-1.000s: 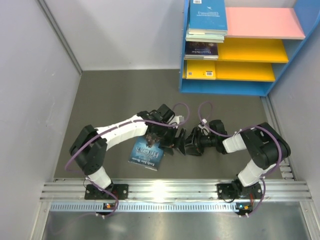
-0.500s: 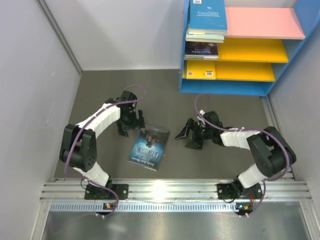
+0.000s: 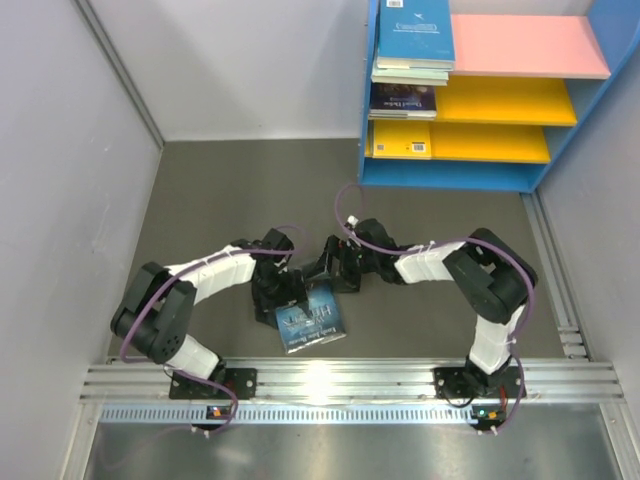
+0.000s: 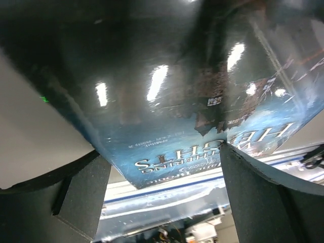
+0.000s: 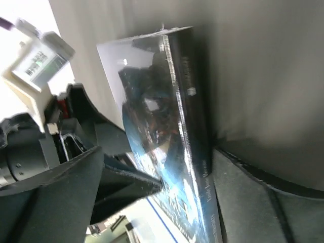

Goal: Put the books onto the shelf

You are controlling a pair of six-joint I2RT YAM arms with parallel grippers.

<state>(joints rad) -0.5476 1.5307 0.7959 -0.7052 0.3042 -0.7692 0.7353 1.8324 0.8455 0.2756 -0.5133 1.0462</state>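
Grey walls close in a dark grey table, with an aluminium rail along its near edge. At the far right stands the shelf, with blue sides, a pink top board and yellow lower boards. At its left end, a teal-blue stack of books lies on the pink board, a dark book on the upper yellow board and a yellow book on the lower one.

One dark blue Wuthering Heights paperback lies on the table near the rail, between the two arms. The left gripper is at its far left corner with its fingers spread wide and the glossy cover between them. The right gripper is at the book's far edge, its fingers also spread wide on either side of the spine. I cannot tell whether any pad touches the book.
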